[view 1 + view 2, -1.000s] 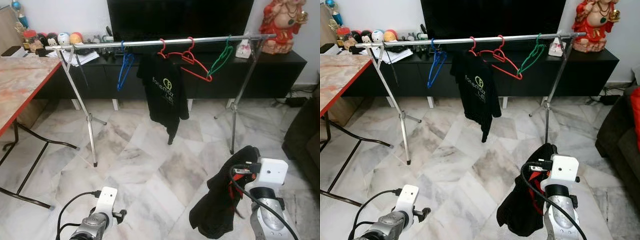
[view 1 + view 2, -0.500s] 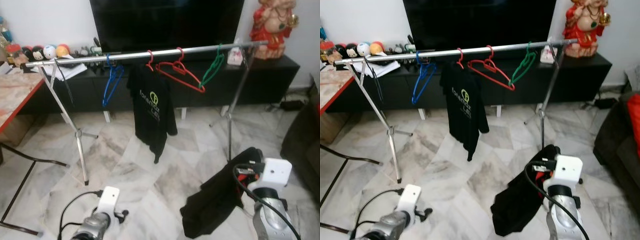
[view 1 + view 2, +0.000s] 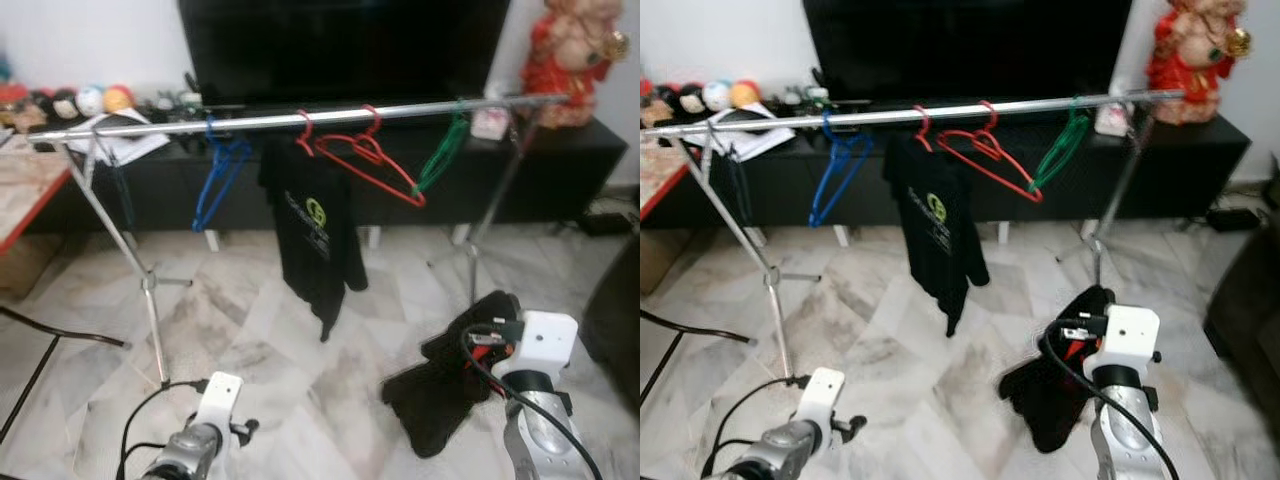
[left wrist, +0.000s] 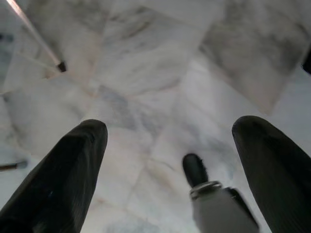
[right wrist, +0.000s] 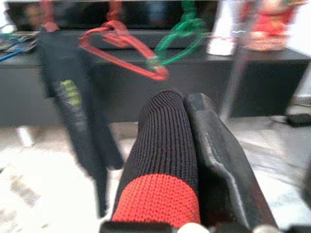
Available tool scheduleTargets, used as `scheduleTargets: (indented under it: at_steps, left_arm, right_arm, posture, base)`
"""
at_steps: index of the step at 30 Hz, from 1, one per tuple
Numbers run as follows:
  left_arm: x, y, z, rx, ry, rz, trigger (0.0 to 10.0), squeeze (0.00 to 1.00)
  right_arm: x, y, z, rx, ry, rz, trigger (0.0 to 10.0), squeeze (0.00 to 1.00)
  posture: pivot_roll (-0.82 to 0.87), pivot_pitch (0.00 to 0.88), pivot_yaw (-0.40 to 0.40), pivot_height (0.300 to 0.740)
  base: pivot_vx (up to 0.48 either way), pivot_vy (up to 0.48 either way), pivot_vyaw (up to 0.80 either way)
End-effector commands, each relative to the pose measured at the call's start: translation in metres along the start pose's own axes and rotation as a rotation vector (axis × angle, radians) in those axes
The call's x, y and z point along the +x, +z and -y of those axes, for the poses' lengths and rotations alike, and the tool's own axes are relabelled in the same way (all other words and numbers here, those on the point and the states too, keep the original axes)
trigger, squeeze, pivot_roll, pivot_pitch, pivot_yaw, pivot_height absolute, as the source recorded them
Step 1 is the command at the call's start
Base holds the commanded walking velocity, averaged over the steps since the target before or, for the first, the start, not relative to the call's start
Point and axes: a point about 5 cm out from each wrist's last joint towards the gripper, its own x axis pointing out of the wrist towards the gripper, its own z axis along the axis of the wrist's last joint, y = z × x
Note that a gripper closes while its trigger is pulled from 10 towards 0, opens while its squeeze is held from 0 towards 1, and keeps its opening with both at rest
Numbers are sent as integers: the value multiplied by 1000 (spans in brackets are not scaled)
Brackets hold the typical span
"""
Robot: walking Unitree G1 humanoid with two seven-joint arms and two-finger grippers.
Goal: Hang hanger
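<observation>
A silver clothes rail (image 3: 300, 118) crosses the room on two stands. On it hang a blue hanger (image 3: 215, 180), a black T-shirt with a logo (image 3: 315, 230), an empty red hanger (image 3: 370, 160) and a green hanger (image 3: 440, 155). My right gripper (image 3: 482, 336) is low at the right, short of the rail, shut on a black garment (image 3: 440, 395) with a bit of red knit showing at the fingers. In the right wrist view the gripper (image 5: 182, 141) points toward the red hanger (image 5: 121, 48) and green hanger (image 5: 180, 36). My left gripper (image 4: 170, 145) hangs open over the floor.
Behind the rail stand a black TV cabinet (image 3: 570, 160), a dark TV (image 3: 350, 40) and a red statue (image 3: 575, 60). A red-edged table (image 3: 20, 205) is at the left and a dark sofa (image 3: 620, 320) at the right. The rack's legs (image 3: 152, 310) rest on marble floor.
The whole picture has shifted, so the camera moved; the rail now looks a little nearer. The held garment has swung and bunched up under the right gripper. The left arm stays low.
</observation>
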Motion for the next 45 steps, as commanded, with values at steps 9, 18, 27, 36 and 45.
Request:
scheduleTargets:
  at_steps: [9,18,27,36,45]
  left_arm:
    - [0,-6,2,8,-11,-31,10000,0]
    - [0,-5,2,10,-13,-26,10000,0]
    - [0,-4,3,-3,-13,-11,10000,0]
    - [0,-3,3,1,-12,-7,10000,0]
    - [0,-3,3,14,-15,-11,10000,0]
  right_arm:
    - [2,6,-1,9,5,15,10000,0]
    - [3,5,-1,14,5,10,10000,0]
    - [3,5,0,15,2,3,10000,0]
    - [4,5,0,20,1,0,10000,0]
    - [5,4,0,23,1,-18,10000,0]
  posture:
    - [-184,0,3,740]
    - [-184,0,5,740]
    - [-180,0,3,740]
    - [-180,0,3,740]
    - [-181,0,4,740]
  base:
    - [362,0,0]
    - [154,0,0]
    - [0,0,0]
    - [0,0,0]
    - [0,0,0]
